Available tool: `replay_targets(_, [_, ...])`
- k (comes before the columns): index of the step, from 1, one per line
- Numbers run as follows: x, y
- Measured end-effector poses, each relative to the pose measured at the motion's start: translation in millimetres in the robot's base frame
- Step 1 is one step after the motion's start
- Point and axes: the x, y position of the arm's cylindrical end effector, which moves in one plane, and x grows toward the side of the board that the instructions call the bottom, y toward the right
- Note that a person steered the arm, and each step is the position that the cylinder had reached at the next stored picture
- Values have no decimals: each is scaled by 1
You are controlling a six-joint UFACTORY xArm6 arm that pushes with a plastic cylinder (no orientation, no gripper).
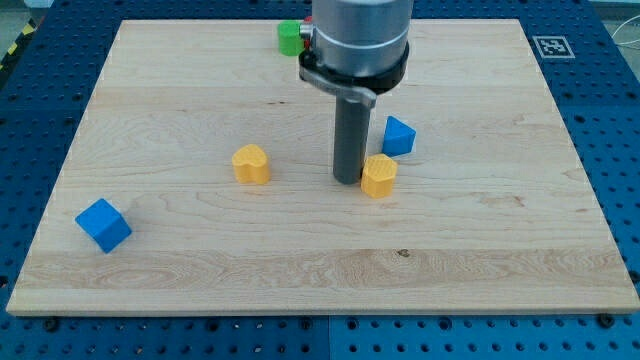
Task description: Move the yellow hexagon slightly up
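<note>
The yellow hexagon (379, 175) sits on the wooden board (320, 270), a little right of the middle. My tip (348, 181) is down on the board right beside the hexagon's left side, touching it or nearly so. A second yellow block (251, 164), rounded like a heart, lies to the left of my tip. A blue block (399, 135) lies just above and right of the hexagon.
A blue cube (103, 224) lies near the board's lower left. A green block (291, 38) sits at the top edge, partly hidden behind the arm (357, 40). A printed marker tag (551, 46) is at the top right corner.
</note>
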Motion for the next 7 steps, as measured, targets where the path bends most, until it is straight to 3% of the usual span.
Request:
replay_targets(2, [74,-9])
replay_targets(3, [80,4])
replay_targets(5, [41,61])
replay_targets(7, [35,69])
